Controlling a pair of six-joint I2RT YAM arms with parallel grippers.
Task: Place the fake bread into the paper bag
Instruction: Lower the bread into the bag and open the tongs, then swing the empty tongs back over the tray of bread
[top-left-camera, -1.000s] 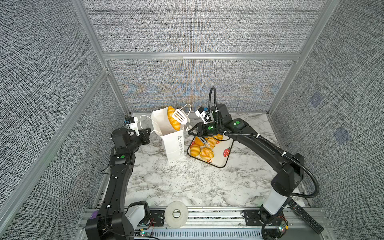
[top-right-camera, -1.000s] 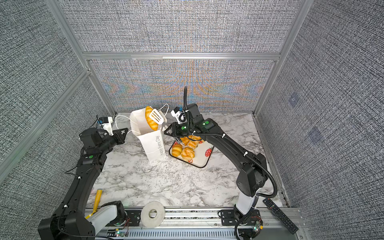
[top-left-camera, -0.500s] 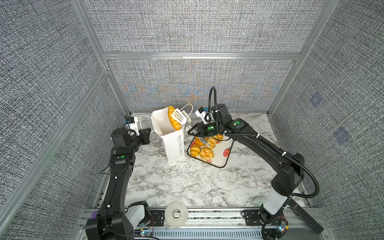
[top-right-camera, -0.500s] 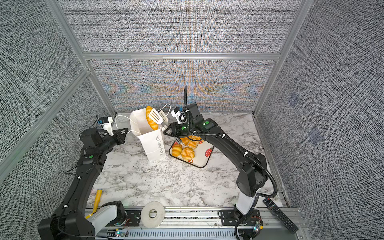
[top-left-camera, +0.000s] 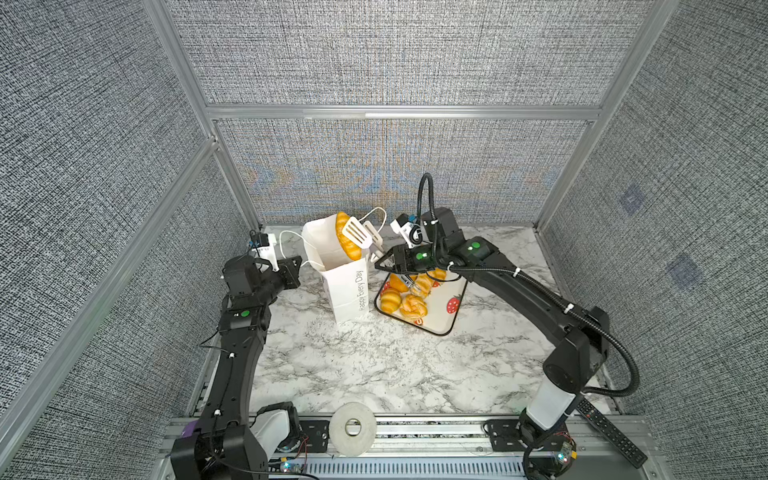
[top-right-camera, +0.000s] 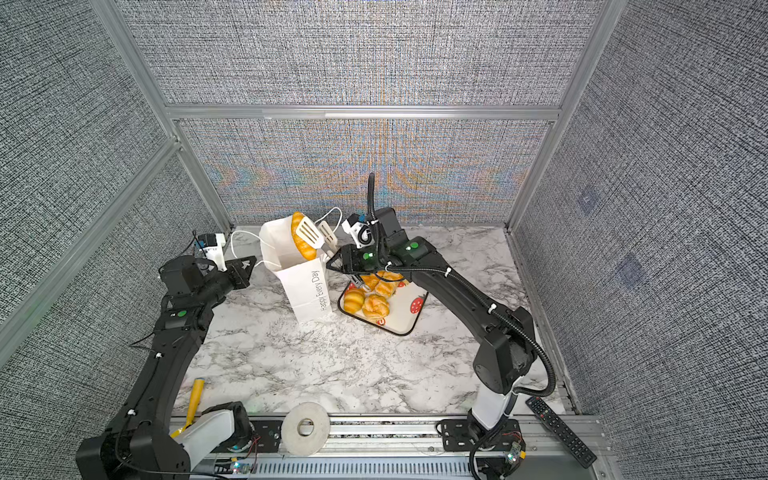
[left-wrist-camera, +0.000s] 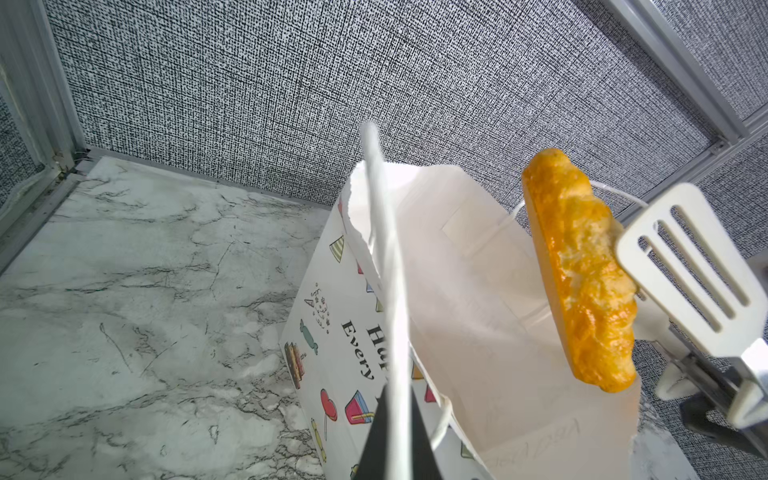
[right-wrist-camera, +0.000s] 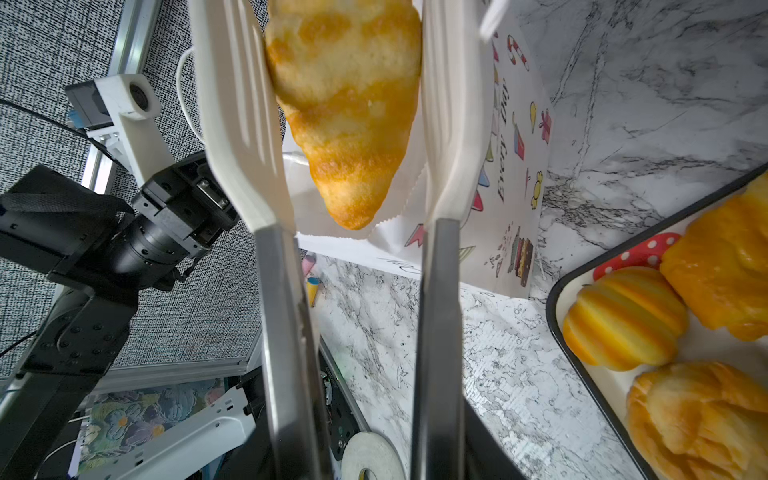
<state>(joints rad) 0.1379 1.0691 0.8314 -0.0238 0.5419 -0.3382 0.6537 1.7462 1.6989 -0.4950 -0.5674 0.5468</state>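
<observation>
1. We have the long braided loaf (top-left-camera: 347, 241) hanging steeply over the open mouth of the paper bag (top-left-camera: 347, 291). Its lower end is about level with the rim and its upper end is well above it.
2. Our right gripper (top-left-camera: 384, 262) carries white slotted tongs (right-wrist-camera: 241, 124). Their blades stand partly apart with the loaf between them, and we cannot tell whether both blades press it.
3. Our left gripper (left-wrist-camera: 390, 436) is clamped on the bag's cord handle (left-wrist-camera: 384, 232), drawing the mouth wide.
4. For a clean drop, we judge the loaf should point down the middle of the mouth, the blades should part evenly, and the handle should be taut.
5. The rim nearest the tongs could catch the loaf's end.
6. The tray (top-left-camera: 440, 316) sits just beside the bag, with more rolls (top-left-camera: 390, 299) on it under our right arm.
</observation>
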